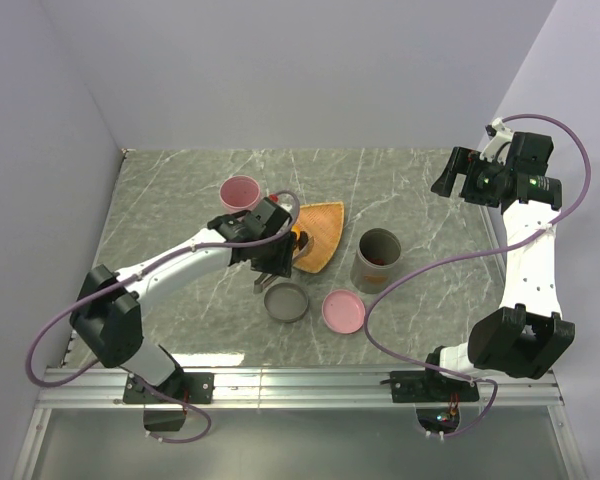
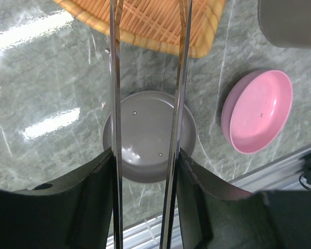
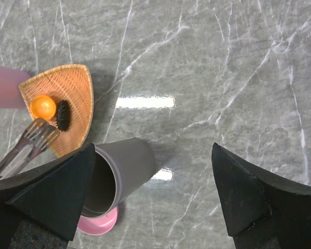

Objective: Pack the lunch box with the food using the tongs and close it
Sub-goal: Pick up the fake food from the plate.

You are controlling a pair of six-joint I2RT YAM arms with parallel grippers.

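Overhead, the left gripper (image 1: 273, 262) hangs over the near edge of the orange plate (image 1: 323, 228). Its wrist view shows the tongs (image 2: 115, 104) pinched between its fingers (image 2: 90, 192), arms a narrow gap apart. Below the wide-spread right gripper (image 3: 154, 161), the tong tips seem empty, just beside the orange and dark food (image 3: 43, 106) on the plate.

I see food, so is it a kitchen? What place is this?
Likely a robot lab, not a kitchen: left arm and right arm bolted to a rail, plain walls boxing in the table.
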